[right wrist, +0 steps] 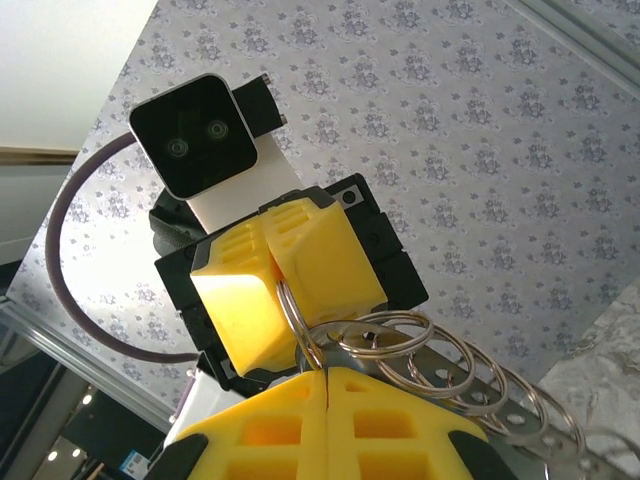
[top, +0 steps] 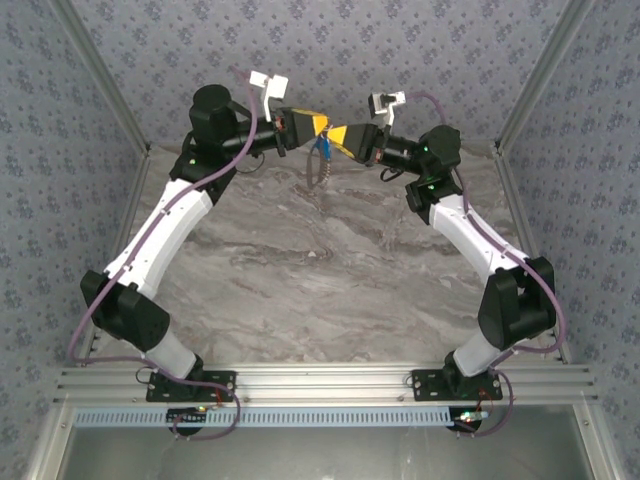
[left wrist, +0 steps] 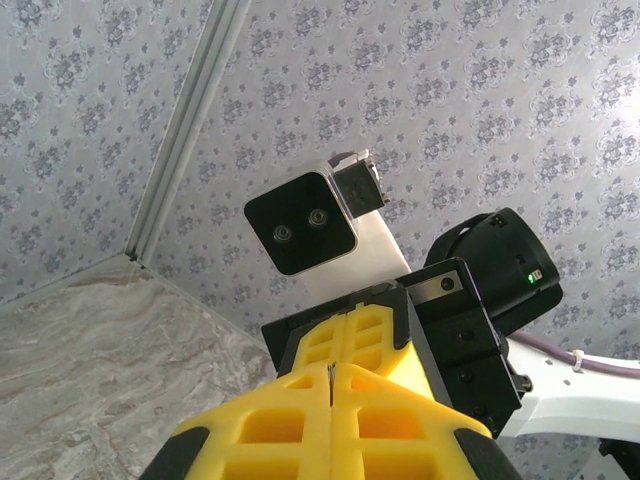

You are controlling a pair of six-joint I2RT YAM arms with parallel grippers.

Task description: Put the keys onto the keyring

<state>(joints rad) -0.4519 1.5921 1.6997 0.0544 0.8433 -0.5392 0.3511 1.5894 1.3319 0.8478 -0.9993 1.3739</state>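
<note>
Both grippers meet tip to tip high over the back of the marble table (top: 300, 270). My left gripper (top: 320, 126) (left wrist: 330, 378) is shut on one thin silver split ring of the keyring (right wrist: 292, 305). Several more rings (right wrist: 430, 340) trail off to the right along a perforated metal strip. From the meeting point the keyring (top: 318, 176) hangs down as a pale chain. My right gripper (top: 337, 135) (right wrist: 327, 375) is shut on a grey-blue piece at its tips, apparently the key (right wrist: 350, 347). Its blue head (top: 320, 148) dangles just under the fingers.
Patterned wallpaper walls close the back and both sides. Metal frame posts (top: 100, 75) run along the corners. Both arms reach up from their bases at the near rail (top: 320, 385), elbows out toward the side walls.
</note>
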